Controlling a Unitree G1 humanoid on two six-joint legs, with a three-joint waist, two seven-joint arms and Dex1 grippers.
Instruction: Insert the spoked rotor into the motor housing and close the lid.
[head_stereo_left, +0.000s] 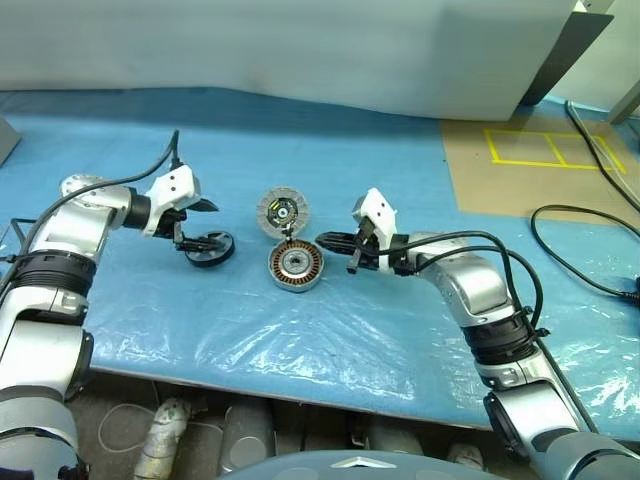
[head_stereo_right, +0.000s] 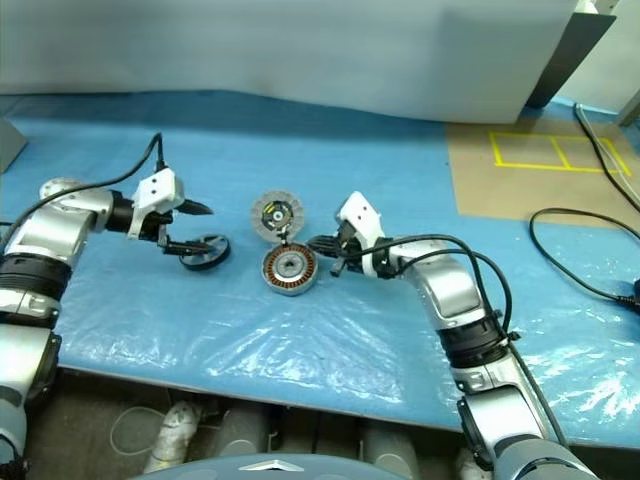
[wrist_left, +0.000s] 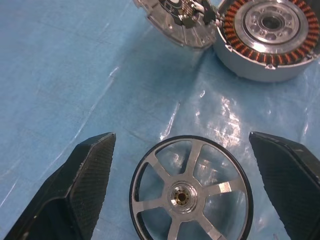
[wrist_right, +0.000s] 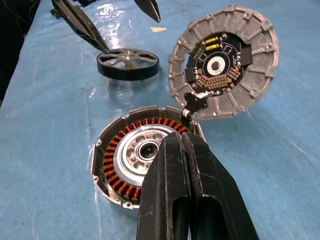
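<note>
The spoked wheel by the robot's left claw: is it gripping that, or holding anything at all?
Nothing is held. The left gripper stands open around the spoked rotor, not touching it. The right gripper is shut on nothing, by the motor housing.

Bright even light from above, white glare patches on the wrinkled plastic sheet (head_stereo_left: 300, 340), soft short shadows, wrist views sharp on the metal parts, slightly soft at edges

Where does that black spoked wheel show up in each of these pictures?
Left eye view: spoked rotor, left of centre on the blue sheet.
Right eye view: left of centre.
Left wrist view: low, between the open fingers.
Right wrist view: upper left.
Shared landmark: the motor housing with copper coils.
</note>
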